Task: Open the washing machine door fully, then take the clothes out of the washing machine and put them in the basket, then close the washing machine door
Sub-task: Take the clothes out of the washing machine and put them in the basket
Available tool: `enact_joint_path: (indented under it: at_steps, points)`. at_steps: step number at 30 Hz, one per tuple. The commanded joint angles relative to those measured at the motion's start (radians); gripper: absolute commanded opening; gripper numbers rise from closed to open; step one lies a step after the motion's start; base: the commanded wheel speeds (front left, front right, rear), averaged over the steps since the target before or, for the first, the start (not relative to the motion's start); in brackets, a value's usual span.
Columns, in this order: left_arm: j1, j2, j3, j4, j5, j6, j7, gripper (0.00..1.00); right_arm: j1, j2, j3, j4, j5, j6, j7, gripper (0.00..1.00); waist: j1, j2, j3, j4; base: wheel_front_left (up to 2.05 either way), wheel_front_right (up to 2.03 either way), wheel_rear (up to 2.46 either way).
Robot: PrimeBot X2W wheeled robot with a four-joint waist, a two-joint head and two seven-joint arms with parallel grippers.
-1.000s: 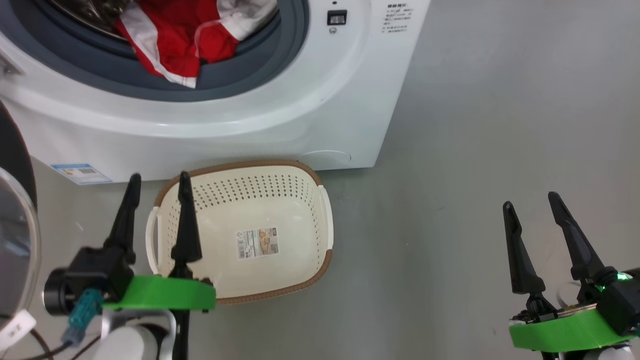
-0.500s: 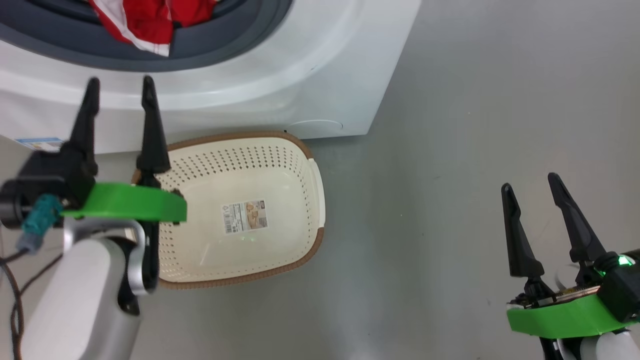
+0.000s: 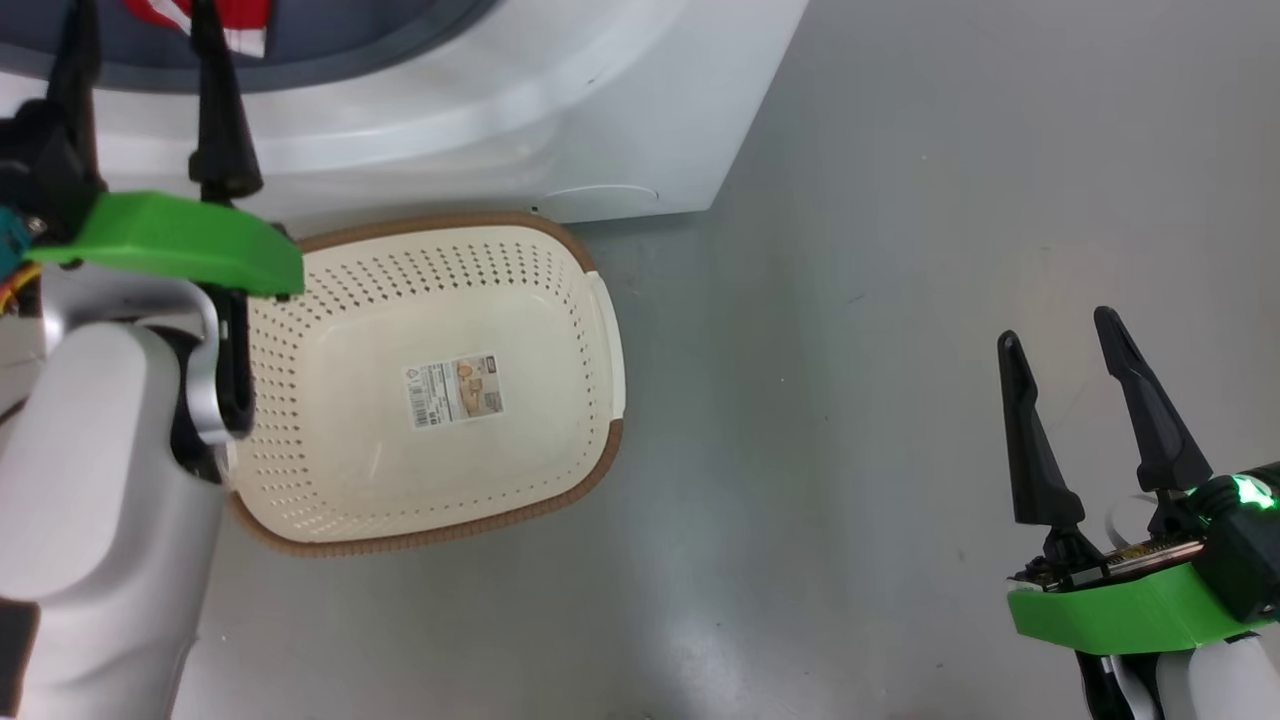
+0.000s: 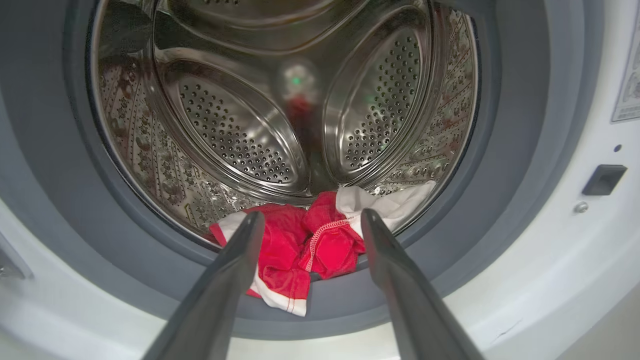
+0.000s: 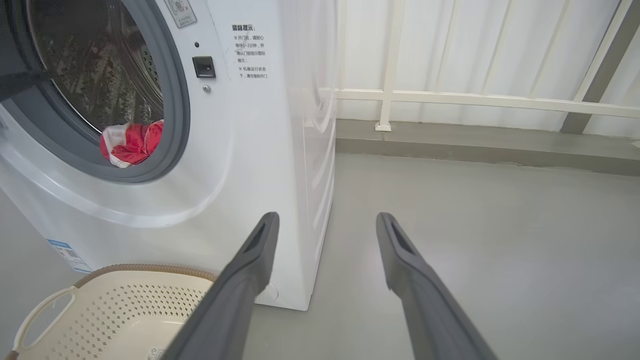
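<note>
The washing machine (image 3: 520, 110) stands with its round opening uncovered; the washing machine door is out of view. Red and white clothes (image 4: 285, 250) lie at the front of the steel drum (image 4: 240, 130) and hang over the grey gasket (image 4: 500, 150). My left gripper (image 4: 311, 216) is open, pointing straight at the clothes from just outside the opening, with nothing between its fingers. In the head view the left gripper (image 3: 140, 20) is at the top left, above the basket (image 3: 590, 470), which holds nothing. My right gripper (image 3: 1057, 330) hangs open over bare floor at the right, far from the machine.
The basket (image 5: 125, 300) sits on the grey floor right against the machine's front (image 5: 260, 150), with the clothes (image 5: 132, 142) above it. A white railing (image 5: 450, 100) and a low kerb run along the wall behind. Open floor spreads to the machine's right.
The head camera has shifted. My left gripper has moved from beside the basket to the drum opening, still open. The right gripper has hardly moved.
</note>
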Motion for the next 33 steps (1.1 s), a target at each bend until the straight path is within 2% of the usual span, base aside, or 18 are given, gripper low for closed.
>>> enact_joint_path:
  at_steps: [1, 15, 33]
  points:
    - [-0.031, 0.042, 0.032, -0.005, -0.002, -0.007, -0.009, 1.0, -0.021, -0.013, 0.025, -0.026, -0.011, 0.005, -0.006, 1.0, 0.0, -0.0001, 0.015, -0.009, 0.0, 0.0, 0.0]
    - [-0.279, 0.049, 0.022, 0.234, 0.004, -0.024, -0.01, 1.0, -0.056, -0.013, 0.053, -0.021, -0.024, 0.005, -0.006, 1.0, 0.0, -0.0001, 0.095, -0.044, 0.0, 0.0, 0.0]
    - [-0.476, 0.108, 0.021, 0.511, 0.016, -0.014, 0.007, 1.0, -0.061, -0.013, 0.068, -0.026, -0.035, 0.005, -0.006, 1.0, 0.0, -0.0001, 0.153, -0.108, 0.0, 0.0, 0.0]
